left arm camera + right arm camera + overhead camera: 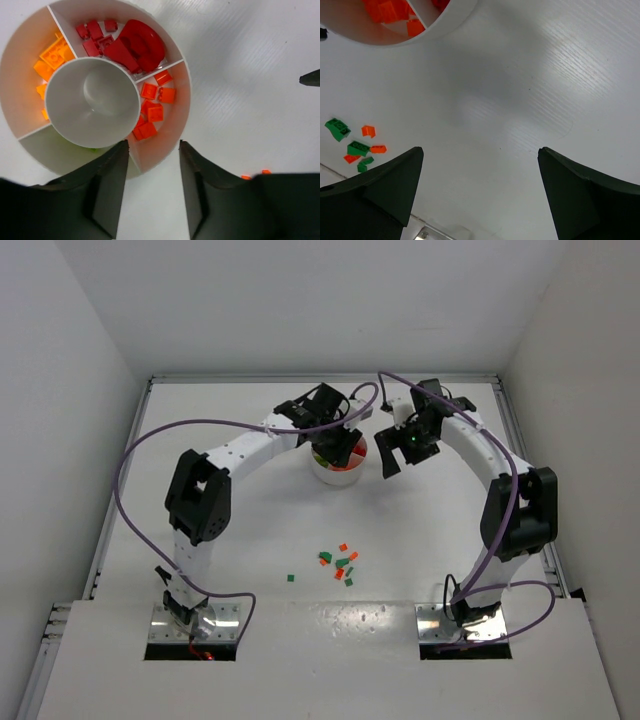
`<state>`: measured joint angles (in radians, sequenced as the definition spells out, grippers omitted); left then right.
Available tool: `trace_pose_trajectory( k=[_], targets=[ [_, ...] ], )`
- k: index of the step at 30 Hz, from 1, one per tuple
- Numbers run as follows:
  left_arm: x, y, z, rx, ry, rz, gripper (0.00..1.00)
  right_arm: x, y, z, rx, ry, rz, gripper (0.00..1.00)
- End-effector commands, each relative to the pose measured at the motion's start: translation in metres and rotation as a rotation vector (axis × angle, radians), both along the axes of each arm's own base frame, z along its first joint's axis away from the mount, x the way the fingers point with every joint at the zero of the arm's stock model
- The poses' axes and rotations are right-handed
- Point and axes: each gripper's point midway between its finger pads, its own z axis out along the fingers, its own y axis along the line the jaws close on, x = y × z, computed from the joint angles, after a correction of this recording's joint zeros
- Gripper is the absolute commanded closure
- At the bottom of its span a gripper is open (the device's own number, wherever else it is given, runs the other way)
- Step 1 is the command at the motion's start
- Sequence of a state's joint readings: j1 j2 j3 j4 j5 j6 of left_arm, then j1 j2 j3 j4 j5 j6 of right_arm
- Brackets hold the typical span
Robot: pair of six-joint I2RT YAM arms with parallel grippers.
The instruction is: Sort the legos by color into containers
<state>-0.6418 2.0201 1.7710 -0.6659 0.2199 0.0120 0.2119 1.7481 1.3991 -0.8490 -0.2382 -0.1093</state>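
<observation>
**Step in hand (judged):** release over the dish, then go back for the next pick.

**State**
- The left end effector (152,150) hangs above the near rim of the dish (186,80). Its jaws are parted and nothing is visible between them.
- The right end effector (481,150) is spread wide and empty, over the bare surface (520,75) just right of the dish.

**Location of parts**
- The dish stands at the far centre of the surface, with its compartments set around the hub (92,102).
- Red legos (125,45) fill the right compartment, orange legos (152,107) the near one, and yellow-orange legos (50,57) the far one.
- The near-left compartment (55,150) shows only a trace of green at the hub wall.
- Loose legos (340,562), green and orange, lie clustered near the front edge of the surface, well apart from the dish.

**Procedure**
1. Raise the left end effector straight up before moving it sideways, so the fingers clear the rim.
2. Pick one lego at the cluster's edge. A pinch in the middle of the cluster may catch two.
3. Put green in the near-left compartment and orange in the near one. Red and orange are close in hue, so compare each piece with what is already in the compartment.
4. Release low and centred over the wedge, away from the dividers, so the piece cannot bounce into the next compartment.
5. Keep only one arm over the dish at a time.
</observation>
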Motion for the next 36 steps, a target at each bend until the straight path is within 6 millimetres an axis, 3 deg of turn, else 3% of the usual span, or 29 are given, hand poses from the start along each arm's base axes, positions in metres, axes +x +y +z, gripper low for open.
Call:
trace_pose_trajectory(
  k=[1,5,6,7,10,11,14,15,17,18,21,22,25,26,28,34,36],
  targets=[
    [0.005,-0.005,0.018,-0.034,-0.027,0.003,0.48,-0.004,0.009,0.007,0.042,-0.013,0.043,0.04],
    [0.008,-0.001,0.039,-0.093,-0.032,0.005,0.46,-0.014,0.012,0.010,0.069,-0.009,0.054,0.10],
    [0.005,-0.002,0.049,-0.134,-0.023,-0.017,0.46,-0.014,0.012,0.011,0.071,-0.021,0.054,0.12],
    [0.005,0.001,0.072,-0.181,-0.050,-0.015,0.46,-0.020,0.013,0.008,0.085,-0.017,0.059,0.15],
    [0.018,0.025,0.103,-0.263,-0.101,0.052,0.46,-0.034,0.014,0.009,0.107,-0.022,0.068,0.29],
    [0.026,0.043,0.128,-0.304,-0.146,0.103,0.46,-0.038,0.016,0.009,0.121,-0.019,0.073,0.33],
    [0.035,0.077,0.155,-0.336,-0.191,0.196,0.43,-0.053,0.032,0.018,0.160,-0.027,0.174,0.41],
    [0.044,0.098,0.161,-0.337,-0.210,0.242,0.42,-0.059,0.046,0.019,0.169,-0.026,0.228,0.43],
    [0.050,0.131,0.160,-0.315,-0.206,0.318,0.39,-0.071,0.061,0.021,0.170,-0.022,0.316,0.48],
    [0.052,0.141,0.159,-0.309,-0.201,0.339,0.39,-0.080,0.079,0.020,0.168,-0.019,0.394,0.48],
    [0.058,0.178,0.149,-0.282,-0.184,0.417,0.39,-0.106,0.108,0.012,0.153,0.003,0.551,0.52],
    [0.058,0.188,0.148,-0.279,-0.186,0.437,0.39,-0.123,0.125,0.008,0.129,0.011,0.629,0.52],
    [0.060,0.214,0.137,-0.287,-0.142,0.505,0.39,-0.145,0.148,-0.022,0.013,0.050,0.746,0.53],
    [0.058,0.218,0.140,-0.301,-0.133,0.518,0.39,-0.143,0.158,-0.024,0.002,0.052,0.744,0.53],
    [0.055,0.231,0.133,-0.307,-0.110,0.539,0.39,-0.159,0.167,-0.042,-0.040,0.117,0.782,0.53],
    [0.044,0.255,0.122,-0.287,-0.081,0.580,0.39,-0.182,0.175,-0.060,-0.108,0.107,0.879,0.53],
    [0.040,0.254,0.117,-0.283,-0.064,0.569,0.39,-0.194,0.177,-0.068,-0.118,0.131,0.926,0.54]
  ],
)
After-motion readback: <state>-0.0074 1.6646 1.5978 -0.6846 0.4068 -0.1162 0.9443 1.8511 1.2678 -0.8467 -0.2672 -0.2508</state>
